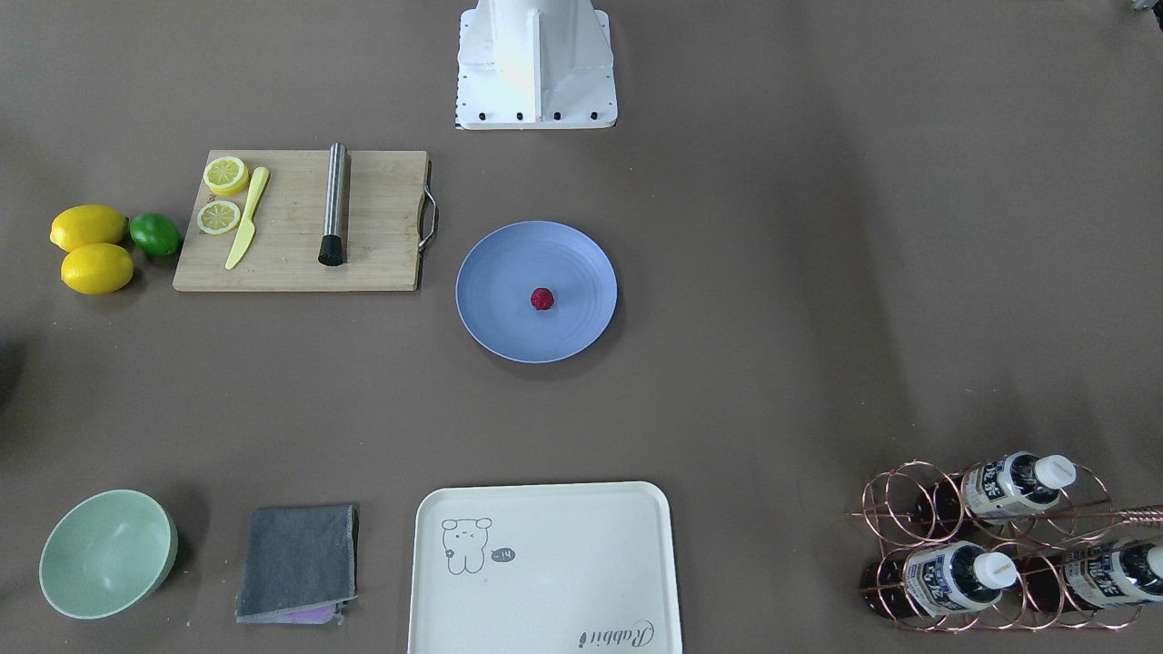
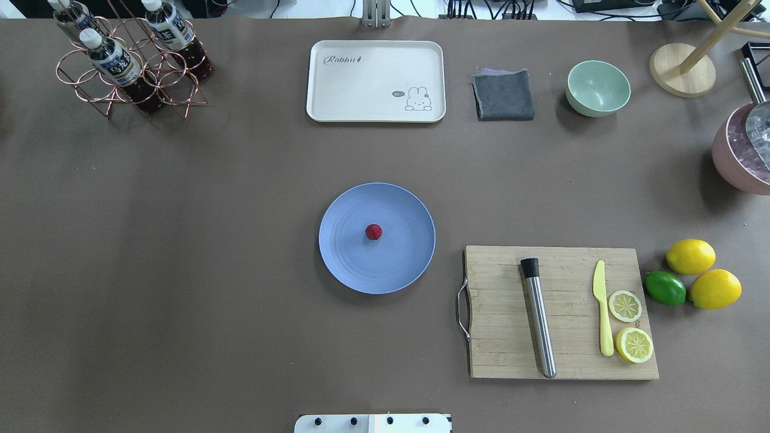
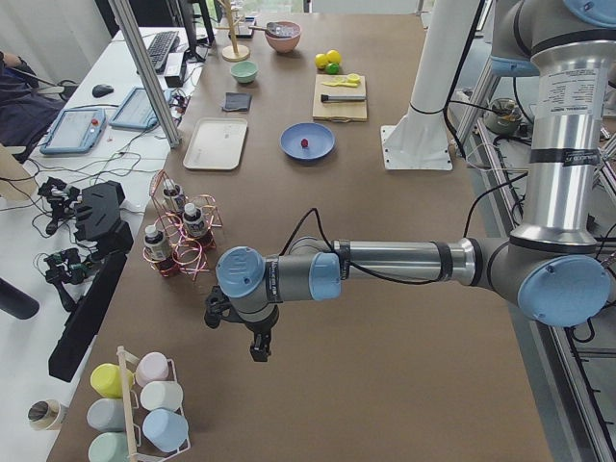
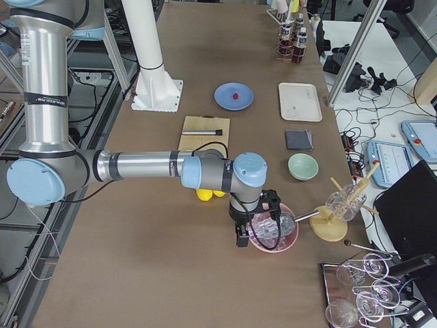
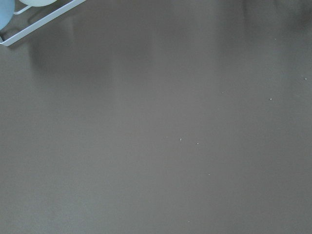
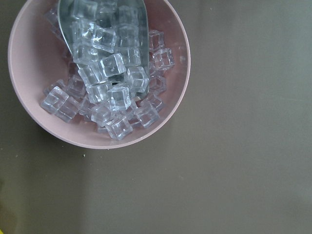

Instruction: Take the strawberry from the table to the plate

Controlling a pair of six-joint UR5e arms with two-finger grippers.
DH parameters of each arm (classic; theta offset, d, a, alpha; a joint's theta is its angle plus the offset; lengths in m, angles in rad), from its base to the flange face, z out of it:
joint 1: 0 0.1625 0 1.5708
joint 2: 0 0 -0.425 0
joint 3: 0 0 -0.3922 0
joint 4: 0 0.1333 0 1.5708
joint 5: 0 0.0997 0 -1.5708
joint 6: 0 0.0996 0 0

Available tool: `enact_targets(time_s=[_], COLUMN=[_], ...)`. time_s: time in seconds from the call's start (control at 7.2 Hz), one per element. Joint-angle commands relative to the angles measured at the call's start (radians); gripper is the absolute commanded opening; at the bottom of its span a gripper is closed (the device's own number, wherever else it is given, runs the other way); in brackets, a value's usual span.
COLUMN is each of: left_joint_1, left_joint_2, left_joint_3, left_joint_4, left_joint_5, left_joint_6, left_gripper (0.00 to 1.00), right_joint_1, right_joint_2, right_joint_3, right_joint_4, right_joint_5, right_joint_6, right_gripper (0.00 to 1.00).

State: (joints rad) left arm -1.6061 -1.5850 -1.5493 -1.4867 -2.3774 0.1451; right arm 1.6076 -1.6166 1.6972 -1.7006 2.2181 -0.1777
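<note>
The strawberry (image 2: pixel 373 231) sat on the plate (image 2: pixel 346 264); the spread of the left end effector (image 3: pixel 258 348) and right end effector (image 4: pixel 240 238) could not be told.

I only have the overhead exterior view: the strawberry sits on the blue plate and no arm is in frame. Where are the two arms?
Observer: The left gripper hangs over bare table at the table's left end, near a rack of pastel cups.
Reviewer: And the right one?
Observer: The right gripper hangs at the opposite end, beside the pink bowl. Its wrist camera looks straight down on the ice cubes in it.
Reviewer: Fingers open or shut?
Observer: I cannot tell. Both grippers show only in the side views.
</note>
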Motion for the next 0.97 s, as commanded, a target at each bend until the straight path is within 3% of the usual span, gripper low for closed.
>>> enact_targets(time_s=[0.0,0.83], left_joint_1=[0.0,-0.006], left_joint_2=[0.0,0.023], left_joint_3=[0.02,0.018], left_joint_4=[0.0,-0.001], left_joint_5=[0.001,0.001], left_joint_6=[-0.001,-0.001], left_gripper=[0.98,0.98], right_joint_1=[-0.002,-0.005], right_joint_2=[-0.003,-0.031], right_joint_3=[-0.002,0.009], right_joint_4=[-0.002,0.001], right_joint_5=[0.005,0.018], right_joint_6=[-0.003,-0.005], right_gripper=[1.0,1.0])
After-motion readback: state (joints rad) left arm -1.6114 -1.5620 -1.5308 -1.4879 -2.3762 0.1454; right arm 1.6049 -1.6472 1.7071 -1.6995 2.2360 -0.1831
